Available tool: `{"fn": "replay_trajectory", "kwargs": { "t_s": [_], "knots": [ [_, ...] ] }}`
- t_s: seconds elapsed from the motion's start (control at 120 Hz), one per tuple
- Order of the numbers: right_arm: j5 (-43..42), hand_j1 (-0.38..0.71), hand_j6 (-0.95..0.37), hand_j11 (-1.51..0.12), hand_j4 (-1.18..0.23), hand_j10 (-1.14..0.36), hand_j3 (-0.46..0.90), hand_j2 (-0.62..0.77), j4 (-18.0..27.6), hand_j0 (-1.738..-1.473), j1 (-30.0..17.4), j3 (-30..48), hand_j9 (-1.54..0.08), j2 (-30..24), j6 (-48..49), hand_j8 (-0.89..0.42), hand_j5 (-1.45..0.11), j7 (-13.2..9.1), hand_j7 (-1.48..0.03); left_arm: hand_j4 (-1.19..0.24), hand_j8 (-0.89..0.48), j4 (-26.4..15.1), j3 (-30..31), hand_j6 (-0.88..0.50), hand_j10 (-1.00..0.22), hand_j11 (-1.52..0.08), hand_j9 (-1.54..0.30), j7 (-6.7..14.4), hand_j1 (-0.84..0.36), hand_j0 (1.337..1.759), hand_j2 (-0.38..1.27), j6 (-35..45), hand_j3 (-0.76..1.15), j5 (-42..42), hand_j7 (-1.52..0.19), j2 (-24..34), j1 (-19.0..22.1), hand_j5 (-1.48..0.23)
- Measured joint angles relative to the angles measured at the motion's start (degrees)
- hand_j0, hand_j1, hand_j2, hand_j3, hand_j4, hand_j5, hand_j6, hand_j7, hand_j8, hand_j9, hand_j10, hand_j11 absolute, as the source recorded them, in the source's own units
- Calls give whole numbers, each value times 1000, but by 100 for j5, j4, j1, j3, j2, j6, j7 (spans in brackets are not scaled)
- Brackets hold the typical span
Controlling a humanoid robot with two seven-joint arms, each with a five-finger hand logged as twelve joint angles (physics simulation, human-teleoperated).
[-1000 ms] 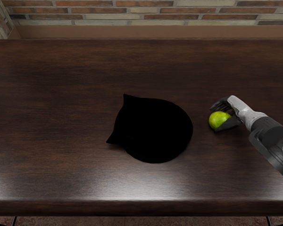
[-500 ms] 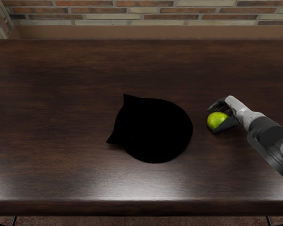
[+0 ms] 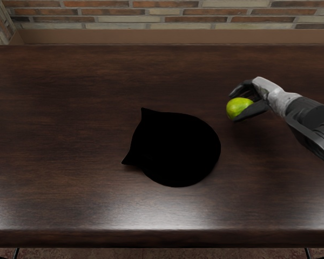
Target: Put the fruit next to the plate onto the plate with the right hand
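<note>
1. Located fruit (image 3: 237, 107) at 2 o'clock of plate (image 3: 175, 148), apart from the rim and not over it.
2. Found right hand (image 3: 252, 97) clasped round fruit from the 3 o'clock side. Fingers curl over the top and under the bottom, leaving the green left face bare. Arm enters from the right edge.
3. Saw no left arm.
4. Could not fix height above table (image 3: 70, 108), with no plain shadow under fruit. Judged probably lifted, not certain.
5. Progress, as a judgement: grasp made. Carry, lowering and release still to do. Nothing on plate yet. Put at under halfway.
6. Remaining path, judged: toward 8 o'clock from the present spot until over the middle of plate, then down, then fingers opened.
7. Orientation: outline oval. Long axis judged to lie roughly on the 8-to-2 o'clock line, close to level, with the right end a little higher.
8. Rounded left end points toward 8 o'clock, roughly at plate. Right end hidden in the palm, so could not tell stem end from blossom end.
</note>
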Motion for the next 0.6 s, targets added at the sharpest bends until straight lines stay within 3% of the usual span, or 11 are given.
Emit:
{"fn": "replay_trajectory", "kwargs": {
  "t_s": [0.283, 0.6],
  "knots": [
    [641, 205, -406, -891, -630, -429, 1, 205, -18, -1655, 542, 1, -881, 518, 877, -286, -944, 0, -876, -2, -3, 0, 0, -3, -2, 0, 0, 0, 349, 1658, 1, 0, 0, 0, 0, 0, 0, 0],
    [796, 191, -428, -859, -620, -445, 0, 210, -20, -1656, 567, -100, -855, 1079, 1411, -327, -915, 0, -855, -2, -3, 0, 0, -3, -2, 0, 0, 0, 349, 1658, 1, 0, 0, 0, 0, 0, 0, 0]
  ]
}}
